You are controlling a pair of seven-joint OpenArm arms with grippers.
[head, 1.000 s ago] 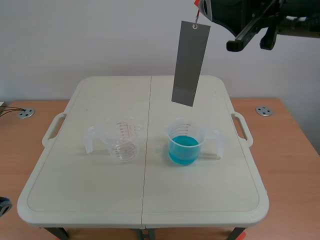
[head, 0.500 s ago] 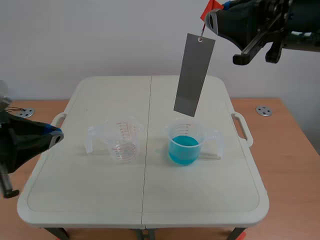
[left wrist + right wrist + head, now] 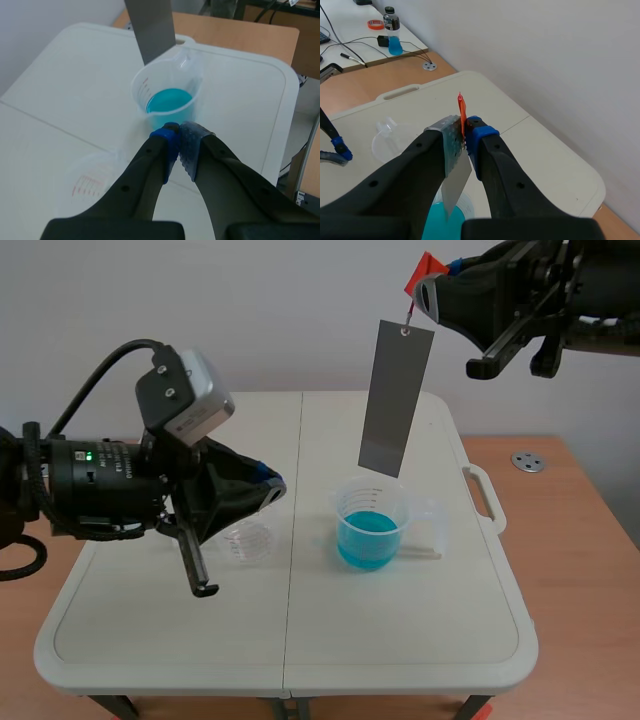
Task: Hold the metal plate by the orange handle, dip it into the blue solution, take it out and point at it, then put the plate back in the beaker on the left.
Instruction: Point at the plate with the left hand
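Note:
A long grey metal plate hangs from an orange handle, which my right gripper is shut on, high above the table. The plate's lower end is just above the beaker of blue solution. In the right wrist view the orange handle is pinched between the pads and the plate hangs below. My left gripper is shut on nothing, over the clear beaker, its tip toward the plate. In the left wrist view the left gripper points at the blue beaker and plate.
The white folding table stands on a wooden desk. The clear beaker lies under my left gripper. Across the room a desk holds a bottle and cables.
My left arm has swung in from the left edge and risen over the clear beaker. The right gripper with the plate has drifted slightly right and down.

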